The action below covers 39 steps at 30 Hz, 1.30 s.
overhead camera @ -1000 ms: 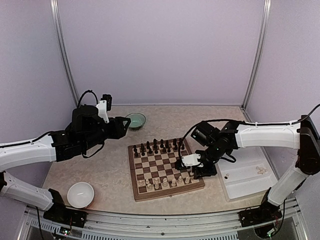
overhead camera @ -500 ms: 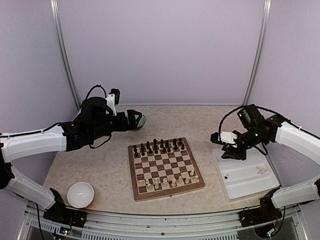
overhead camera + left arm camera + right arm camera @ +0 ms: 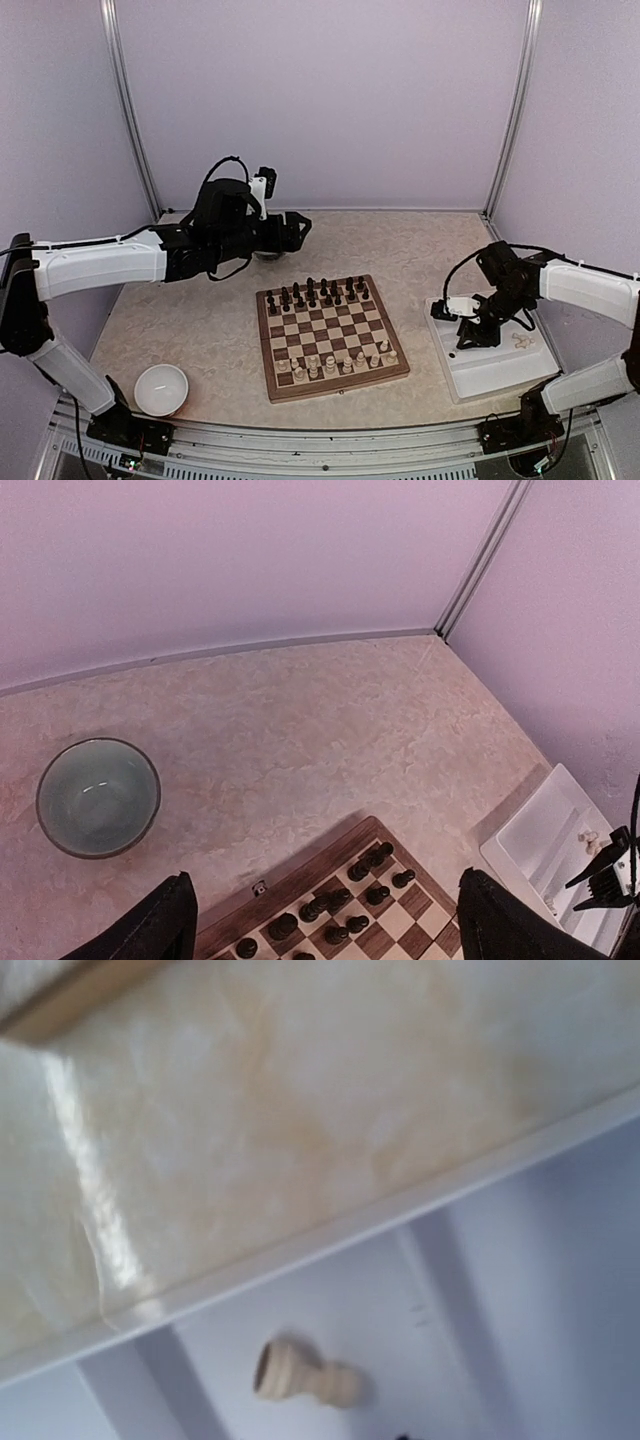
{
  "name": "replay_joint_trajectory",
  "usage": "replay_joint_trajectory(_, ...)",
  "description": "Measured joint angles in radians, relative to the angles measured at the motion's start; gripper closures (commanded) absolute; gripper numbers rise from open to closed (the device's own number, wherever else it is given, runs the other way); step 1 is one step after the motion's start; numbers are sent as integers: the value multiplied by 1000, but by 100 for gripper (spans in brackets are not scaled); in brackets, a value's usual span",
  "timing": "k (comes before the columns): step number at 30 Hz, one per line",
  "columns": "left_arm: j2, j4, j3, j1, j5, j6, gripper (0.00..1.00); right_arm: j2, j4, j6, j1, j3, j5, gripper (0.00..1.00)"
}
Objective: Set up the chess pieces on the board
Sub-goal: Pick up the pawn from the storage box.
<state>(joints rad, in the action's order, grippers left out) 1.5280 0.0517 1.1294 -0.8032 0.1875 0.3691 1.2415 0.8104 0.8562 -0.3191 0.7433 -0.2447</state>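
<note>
The board [image 3: 325, 326] is seen at the middle of the tabletop. Most cream pieces [image 3: 335, 362] are stood on its two near rows, and the dark pieces [image 3: 315, 293] on the far rows. A few more cream pieces [image 3: 519, 340] are left in the tray [image 3: 495, 378] to the right of the board.

The right pincer [image 3: 470, 335] is held low over the tray's near-left part. In the right wrist view a pawn [image 3: 305, 1375] is seen lying on its side just below, not yet gripped. The fingers are out of that view, so it cannot be told how far this pincer is parted. Nothing is seen in it.

The left pincer [image 3: 298, 230] is spread wide and empty, raised beyond the board's far-left corner, near the bowl [image 3: 98, 798].

The main risk is judged to lie in the pick. The pawn is round and lying flat, so it could be rolled or squeezed aside if the fingers are closed off-centre or across its taper. If it is gripped askew, it may be set down tilted, and neighbours in the crowded near rows could be toppled. The tray wall could also be struck if the descent is misjudged.
</note>
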Motion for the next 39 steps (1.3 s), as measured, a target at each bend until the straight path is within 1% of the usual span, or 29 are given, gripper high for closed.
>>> replay_joint_trajectory(8, 91, -37, 70, -30, -30, -41, 12, 80, -43, 27, 0, -70, 37, 59)
replay_joint_trajectory(16, 102, -46, 88, -47, -50, -57, 12, 154, -103, 67, 1, -65, 63, 59)
replay_joint_trajectory(21, 103, -46, 96, -63, -53, -60, 13, 180, -137, 102, 1, -50, 48, 59)
replay_joint_trajectory(23, 103, -48, 100, -72, -54, -60, 13, 198, -137, 112, 1, -36, 33, 61)
replay_joint_trajectory(26, 102, -54, 106, -87, -53, -60, 13, 217, -144, 126, 1, -24, 13, 67)
replay_joint_trajectory(32, 102, -67, 106, -117, -52, -59, 13, 229, -161, 154, 1, -21, -17, 84)
replay_joint_trajectory(35, 102, -68, 106, -137, -51, -59, 13, 226, -162, 158, 1, -23, -21, 90)
replay_joint_trajectory(39, 102, -68, 106, -177, -48, -61, 13, 188, -161, 150, 1, -50, -14, 94)
